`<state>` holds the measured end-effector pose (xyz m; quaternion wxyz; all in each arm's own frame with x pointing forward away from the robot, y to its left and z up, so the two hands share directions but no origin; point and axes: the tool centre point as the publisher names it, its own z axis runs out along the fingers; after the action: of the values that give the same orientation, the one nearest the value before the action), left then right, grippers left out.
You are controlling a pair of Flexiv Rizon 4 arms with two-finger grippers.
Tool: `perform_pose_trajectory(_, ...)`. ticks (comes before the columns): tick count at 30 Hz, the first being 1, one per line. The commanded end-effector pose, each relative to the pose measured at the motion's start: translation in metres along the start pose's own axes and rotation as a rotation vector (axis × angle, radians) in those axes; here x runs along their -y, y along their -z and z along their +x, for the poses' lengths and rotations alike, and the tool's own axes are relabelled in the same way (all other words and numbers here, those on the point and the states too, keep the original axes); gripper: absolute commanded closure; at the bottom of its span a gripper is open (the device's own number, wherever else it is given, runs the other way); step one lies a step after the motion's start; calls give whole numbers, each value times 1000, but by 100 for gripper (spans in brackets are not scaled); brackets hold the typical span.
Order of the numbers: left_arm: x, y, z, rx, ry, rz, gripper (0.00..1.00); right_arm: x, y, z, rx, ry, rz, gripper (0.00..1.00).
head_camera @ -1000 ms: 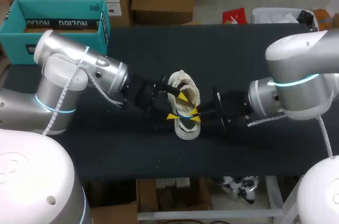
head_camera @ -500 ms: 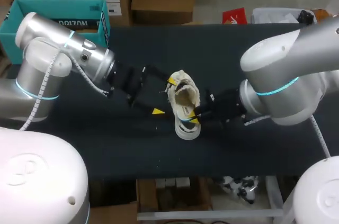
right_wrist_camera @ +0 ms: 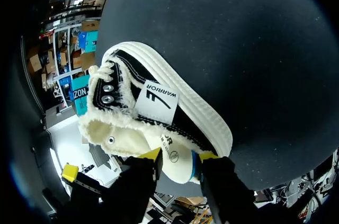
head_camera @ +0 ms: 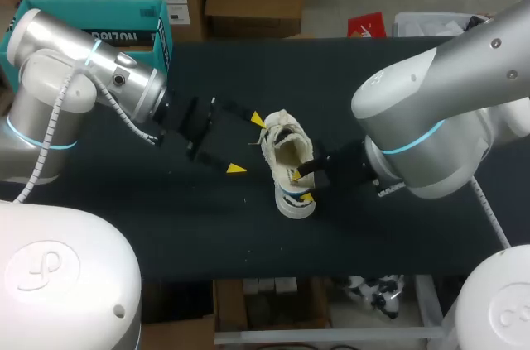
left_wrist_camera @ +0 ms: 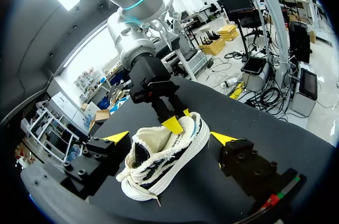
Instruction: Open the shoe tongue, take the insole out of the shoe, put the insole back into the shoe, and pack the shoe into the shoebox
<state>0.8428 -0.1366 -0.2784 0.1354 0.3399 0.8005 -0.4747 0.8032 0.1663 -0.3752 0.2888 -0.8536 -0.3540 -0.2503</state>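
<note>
Right wrist view: insole (right_wrist_camera: 174,167) between open right tool (right_wrist_camera: 178,156) tips.

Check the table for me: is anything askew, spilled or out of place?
Nothing is spilled or damaged. One thing is out of place: the cream heel end of the insole sticks out of the opening of the shoe, between the open fingers of the right claw. The left claw is open, clear of the shoe.
</note>
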Motion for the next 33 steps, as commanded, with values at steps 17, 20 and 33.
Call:
perform_pose_trajectory(17,-6,15,1,28,94,-62,0,45,19,24,53,61,-20,100)
perform_pose_trajectory(20,-6,20,2,23,121,-70,0,44,6,25,49,71,0,100)
perform_pose_trajectory(33,-9,26,0,-38,204,-159,0,16,-22,17,44,89,43,100)
